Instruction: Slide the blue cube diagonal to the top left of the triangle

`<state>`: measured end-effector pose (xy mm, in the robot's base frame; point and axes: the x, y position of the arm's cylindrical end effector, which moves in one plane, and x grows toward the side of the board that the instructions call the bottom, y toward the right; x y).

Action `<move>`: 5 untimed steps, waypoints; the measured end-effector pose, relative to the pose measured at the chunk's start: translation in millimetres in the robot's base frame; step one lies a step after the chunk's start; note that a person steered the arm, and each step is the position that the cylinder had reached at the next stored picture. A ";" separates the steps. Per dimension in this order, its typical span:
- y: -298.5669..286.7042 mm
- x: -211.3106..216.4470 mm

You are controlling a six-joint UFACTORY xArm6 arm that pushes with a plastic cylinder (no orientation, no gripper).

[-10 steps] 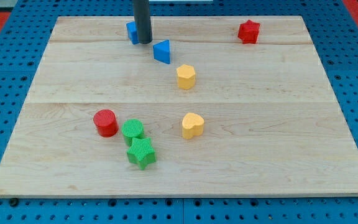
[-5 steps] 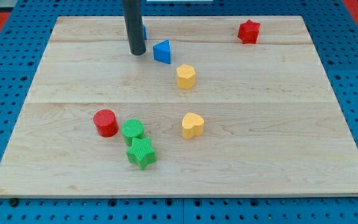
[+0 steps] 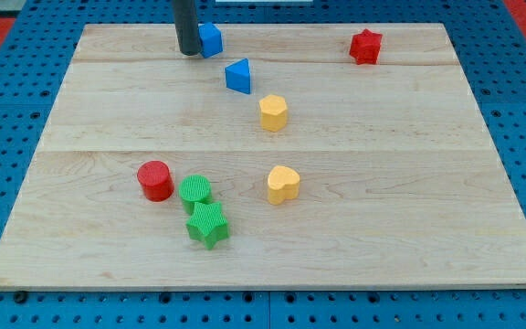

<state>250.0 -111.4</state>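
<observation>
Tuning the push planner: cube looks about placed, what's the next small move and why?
Probably back my tip off toward the view's left. It sits against the blue cube's left side, and the cube already lies up-left of the triangle.

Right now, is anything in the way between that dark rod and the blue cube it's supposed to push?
Nothing visible: my tip sits right against the left side of the blue cube. The blue triangle lies below and to its right, apart.

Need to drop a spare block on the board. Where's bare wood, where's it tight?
Free: the view's right half, below the red star and right of the yellow blocks; also the left strip above the red cylinder. Tight: top, my tip against the blue cube, near the blue triangle; the green pair.
</observation>
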 end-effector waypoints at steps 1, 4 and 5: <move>-13.6 10.2; -2.3 44.3; -2.3 44.3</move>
<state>294.4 -113.7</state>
